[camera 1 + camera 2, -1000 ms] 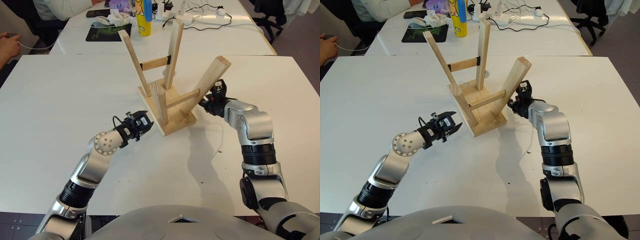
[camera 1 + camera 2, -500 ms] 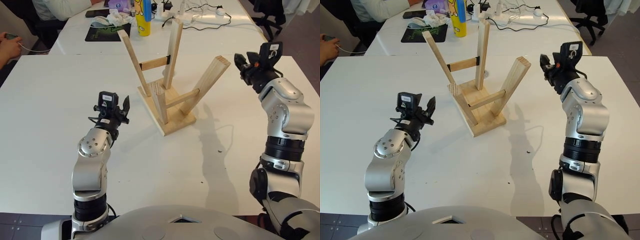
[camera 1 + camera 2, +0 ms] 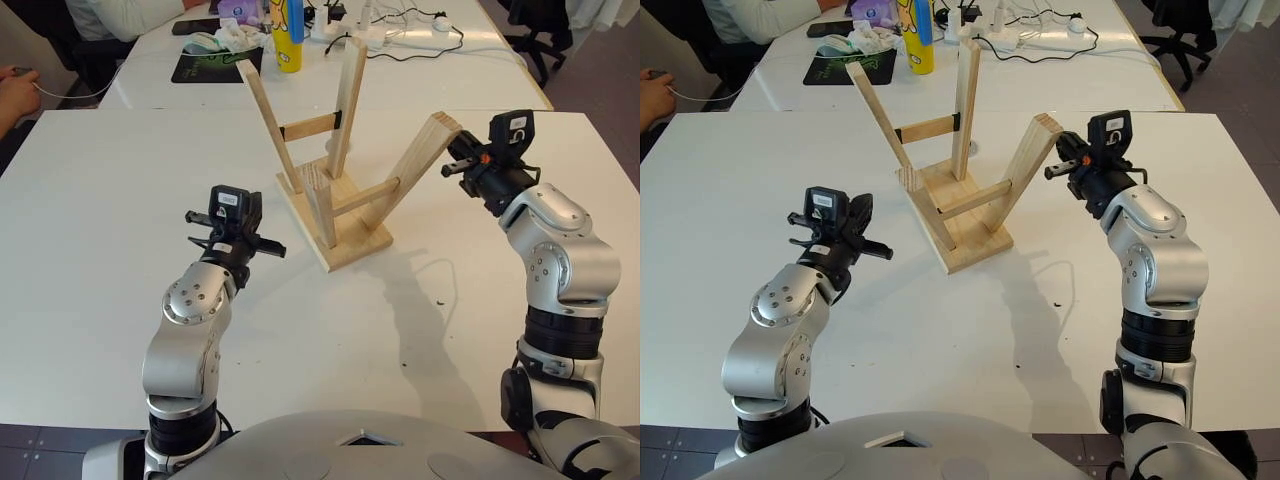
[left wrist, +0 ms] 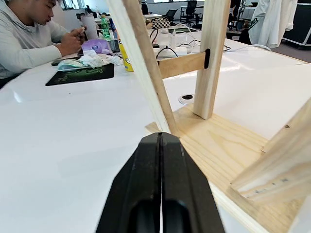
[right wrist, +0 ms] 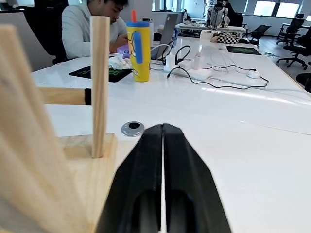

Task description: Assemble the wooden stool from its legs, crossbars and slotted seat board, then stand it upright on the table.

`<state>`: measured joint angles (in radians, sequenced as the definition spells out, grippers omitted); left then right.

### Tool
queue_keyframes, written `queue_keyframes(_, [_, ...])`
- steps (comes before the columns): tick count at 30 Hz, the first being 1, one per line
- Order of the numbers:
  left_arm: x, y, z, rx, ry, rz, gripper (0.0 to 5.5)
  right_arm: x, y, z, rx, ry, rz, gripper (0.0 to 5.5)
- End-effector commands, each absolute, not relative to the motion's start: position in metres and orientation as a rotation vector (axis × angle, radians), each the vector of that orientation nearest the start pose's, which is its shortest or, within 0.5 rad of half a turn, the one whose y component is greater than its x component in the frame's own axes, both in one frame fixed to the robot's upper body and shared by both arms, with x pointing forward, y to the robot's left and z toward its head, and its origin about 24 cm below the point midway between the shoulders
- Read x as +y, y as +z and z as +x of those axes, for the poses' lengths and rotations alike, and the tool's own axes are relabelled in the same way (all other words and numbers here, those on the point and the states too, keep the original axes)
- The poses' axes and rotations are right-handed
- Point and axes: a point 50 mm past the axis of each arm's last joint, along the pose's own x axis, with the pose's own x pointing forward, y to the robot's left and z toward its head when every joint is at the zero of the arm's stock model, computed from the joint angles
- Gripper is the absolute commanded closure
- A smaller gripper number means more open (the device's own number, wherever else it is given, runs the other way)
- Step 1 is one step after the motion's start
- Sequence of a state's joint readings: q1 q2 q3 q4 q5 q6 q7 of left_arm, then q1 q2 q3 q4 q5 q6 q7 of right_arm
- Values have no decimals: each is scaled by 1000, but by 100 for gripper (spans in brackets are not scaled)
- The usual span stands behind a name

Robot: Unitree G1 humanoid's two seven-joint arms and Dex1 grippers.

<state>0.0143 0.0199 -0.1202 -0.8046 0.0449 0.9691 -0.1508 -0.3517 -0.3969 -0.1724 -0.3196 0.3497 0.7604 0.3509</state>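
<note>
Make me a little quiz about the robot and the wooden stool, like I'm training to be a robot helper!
1. True or false: the stool is upside down, with its seat board flat on the table and its legs pointing up.
2. Pick one: what is the left gripper holding? A, a leg. B, a crossbar. C, nothing.
3. Fill the gap: the fingers of the right gripper are ____ (open or shut).

Key: 1 true. 2 C. 3 shut.
</note>
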Motion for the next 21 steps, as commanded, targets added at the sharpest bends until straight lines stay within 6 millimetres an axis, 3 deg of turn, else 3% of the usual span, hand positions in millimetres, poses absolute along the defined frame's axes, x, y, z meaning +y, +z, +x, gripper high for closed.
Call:
queue_keyframes(1, [123,123,207,235,-220,29,549,-173,159,275,85,488,-36,550])
queue_keyframes(6, [127,130,213,208,-175,45,549,-151,156,260,113,575,-25,550])
queue_keyframes(11, [123,140,218,159,-173,79,549,-158,141,262,209,371,-48,550])
queue_keyframes(14, [127,132,215,191,-150,106,549,-162,139,258,196,250,-38,550])
queue_keyframes(19, [137,121,210,249,-90,110,549,-155,141,245,169,225,-17,550])
queue_keyframes(21, [148,117,206,267,-18,103,549,-162,142,242,154,179,-21,550])
